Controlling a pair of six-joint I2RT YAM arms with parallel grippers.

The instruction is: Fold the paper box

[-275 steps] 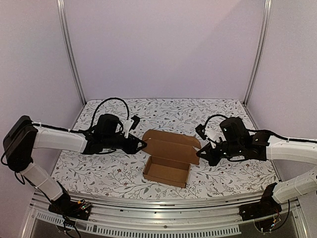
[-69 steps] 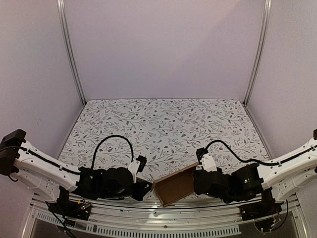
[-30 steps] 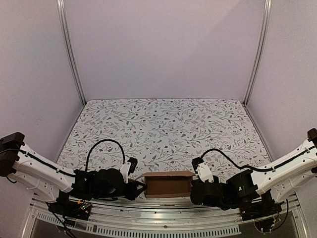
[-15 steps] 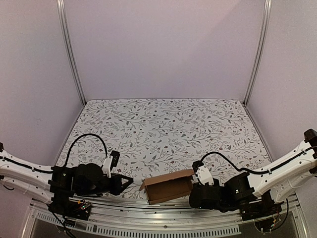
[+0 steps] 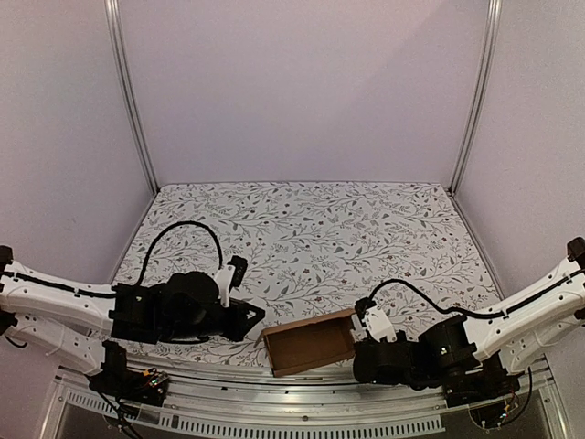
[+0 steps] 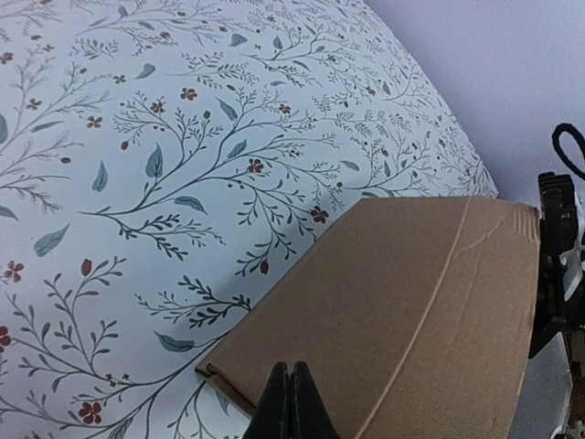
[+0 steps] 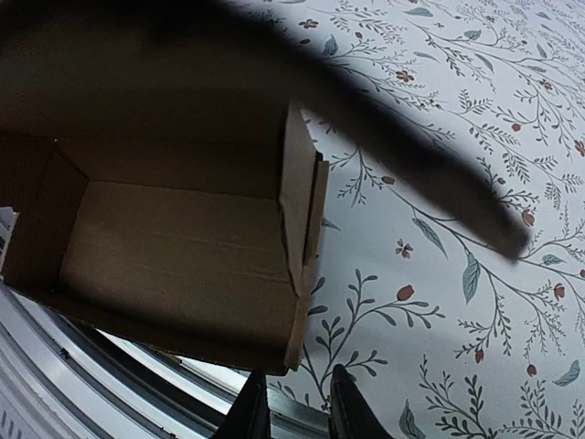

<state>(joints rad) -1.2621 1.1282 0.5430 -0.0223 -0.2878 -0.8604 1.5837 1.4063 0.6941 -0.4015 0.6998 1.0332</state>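
The paper box [image 5: 311, 341] is a small brown oblong carton lying near the table's front edge, slightly askew. In the right wrist view its open inside [image 7: 174, 256] faces the camera. My right gripper [image 7: 294, 412] stands open just short of the box's right end wall, with nothing between its fingers. From above, that gripper [image 5: 359, 350] sits against the box's right end. My left gripper [image 6: 291, 402] is shut and empty, its tips over the box's plain outer face [image 6: 402, 311]. In the top view it [image 5: 260, 316] hovers just off the box's upper left corner.
The floral tablecloth [image 5: 302, 229] covers the table. A metal rail [image 5: 302, 377] runs along the front edge right under the box, also visible in the right wrist view [image 7: 137, 366]. The blurred dark edge of the box's raised lid crosses that view. Both forearms lie low at the table's front.
My right gripper's jaws have parted and let go of the box's end. The left arm swung back in toward the box's left corner. The box shifted slightly and tilted.
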